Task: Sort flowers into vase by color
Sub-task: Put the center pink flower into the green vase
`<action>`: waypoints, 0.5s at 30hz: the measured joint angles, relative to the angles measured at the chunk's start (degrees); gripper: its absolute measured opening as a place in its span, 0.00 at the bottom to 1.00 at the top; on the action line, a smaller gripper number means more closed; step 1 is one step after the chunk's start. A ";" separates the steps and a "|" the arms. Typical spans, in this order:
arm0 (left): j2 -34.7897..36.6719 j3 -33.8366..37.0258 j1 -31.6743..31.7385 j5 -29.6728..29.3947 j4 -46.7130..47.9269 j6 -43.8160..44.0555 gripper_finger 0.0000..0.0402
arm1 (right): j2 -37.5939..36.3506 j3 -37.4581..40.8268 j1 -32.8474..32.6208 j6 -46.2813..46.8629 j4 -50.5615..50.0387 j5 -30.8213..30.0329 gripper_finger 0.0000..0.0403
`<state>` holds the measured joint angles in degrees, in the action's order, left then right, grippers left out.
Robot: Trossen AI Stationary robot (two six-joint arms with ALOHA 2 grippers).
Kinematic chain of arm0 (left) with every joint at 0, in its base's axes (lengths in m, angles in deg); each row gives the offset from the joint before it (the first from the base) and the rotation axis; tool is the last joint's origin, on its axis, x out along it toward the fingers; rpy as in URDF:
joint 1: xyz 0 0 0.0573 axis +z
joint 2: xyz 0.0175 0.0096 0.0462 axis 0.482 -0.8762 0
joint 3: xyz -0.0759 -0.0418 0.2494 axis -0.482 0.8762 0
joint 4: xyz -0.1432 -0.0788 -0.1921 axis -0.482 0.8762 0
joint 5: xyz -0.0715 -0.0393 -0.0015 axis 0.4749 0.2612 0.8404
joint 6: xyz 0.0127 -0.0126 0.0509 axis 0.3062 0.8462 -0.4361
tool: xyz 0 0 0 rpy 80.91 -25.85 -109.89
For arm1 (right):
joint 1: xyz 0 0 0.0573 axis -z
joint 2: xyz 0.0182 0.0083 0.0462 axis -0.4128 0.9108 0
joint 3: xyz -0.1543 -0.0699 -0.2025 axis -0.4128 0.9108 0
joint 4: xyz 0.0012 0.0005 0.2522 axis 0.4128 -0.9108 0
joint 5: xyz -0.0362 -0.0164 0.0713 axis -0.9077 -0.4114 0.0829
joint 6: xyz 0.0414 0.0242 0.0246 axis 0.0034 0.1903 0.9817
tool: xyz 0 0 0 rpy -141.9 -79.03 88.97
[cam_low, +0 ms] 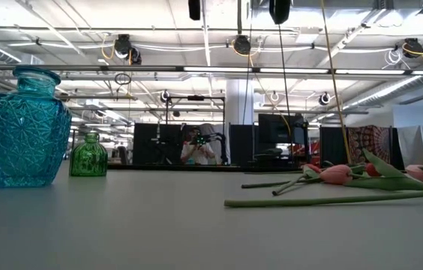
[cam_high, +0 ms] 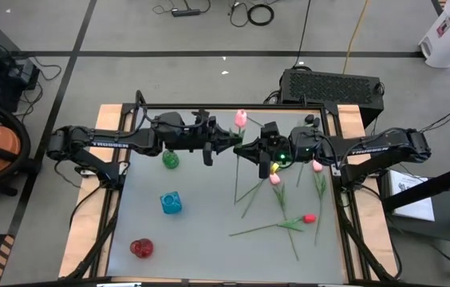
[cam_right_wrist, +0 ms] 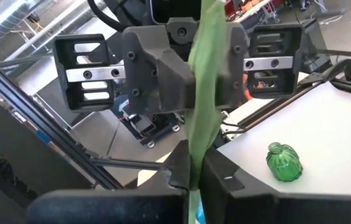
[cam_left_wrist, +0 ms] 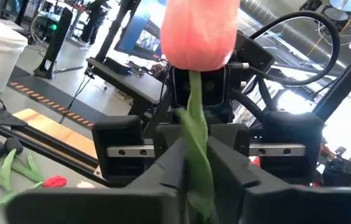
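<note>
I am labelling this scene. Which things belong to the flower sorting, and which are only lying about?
Job:
- pink tulip between both end effectors
- loose tulips on the table
- green vase, blue vase, red vase

Lying about:
- cables on the floor
- black box behind the table

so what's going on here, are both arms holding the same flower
Almost, it looks like a handover. Above the back of the table, the right gripper is shut on the stem of a pink tulip, and the left gripper is closing on that same stem from the opposite side. Other tulips lie on the right of the table. The green vase, blue vase and red vase stand on the left, none holding a flower.
</note>
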<state>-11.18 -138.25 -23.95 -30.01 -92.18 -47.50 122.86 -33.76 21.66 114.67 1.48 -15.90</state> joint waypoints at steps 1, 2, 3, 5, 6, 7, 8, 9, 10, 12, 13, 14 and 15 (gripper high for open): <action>0.00 0.00 0.00 0.21 0.00 -0.06 0.09 | 0.00 0.00 0.02 -0.02 -0.04 -0.02 0.02; 0.00 0.00 0.00 0.40 -0.02 -0.56 0.07 | 0.00 0.00 0.02 -0.04 -0.08 0.00 0.02; 0.00 0.00 0.00 0.60 -0.02 -1.42 0.04 | 0.00 0.00 0.01 -0.11 -0.10 0.00 0.02; 0.00 0.00 0.00 0.68 -0.07 -2.54 0.02 | 0.00 0.00 0.01 -0.15 -0.11 -0.29 0.03; 0.00 0.00 0.00 0.68 -0.07 -2.66 0.02 | 0.00 0.00 0.00 -0.15 -0.11 -0.55 0.05; 0.00 0.00 0.00 0.65 -0.07 -2.69 0.02 | 0.00 0.00 0.00 -0.15 -0.20 -1.12 0.06; 0.00 0.00 0.00 0.65 -0.04 -2.70 0.02 | 0.00 0.00 0.00 -0.15 -0.30 -1.59 0.08; 0.00 0.00 0.00 0.66 0.00 -2.86 0.02 | 0.00 0.00 0.00 -0.15 -0.34 -1.70 0.10; 0.00 0.00 0.00 0.68 0.07 -2.99 0.02 | 0.00 0.00 0.00 -0.13 -0.33 -1.79 0.13; 0.00 0.00 0.00 0.68 0.24 -3.02 0.01 | 0.00 0.00 0.02 -0.14 -0.30 -1.86 0.18; 0.00 0.00 0.00 0.68 0.24 -3.04 0.01 | 0.00 0.00 0.02 -0.14 -0.30 -1.85 0.20; 0.00 0.00 0.00 0.68 0.24 -3.19 0.01 | 0.00 0.00 0.02 -0.13 -0.30 -1.84 0.22; 0.00 0.00 0.00 0.68 0.24 -3.87 0.01 | 0.00 0.00 0.02 -0.13 -0.30 -1.81 0.24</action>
<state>-11.18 -138.25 -23.95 -29.34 -91.94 -51.37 122.86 -33.76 21.68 114.54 1.18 -17.71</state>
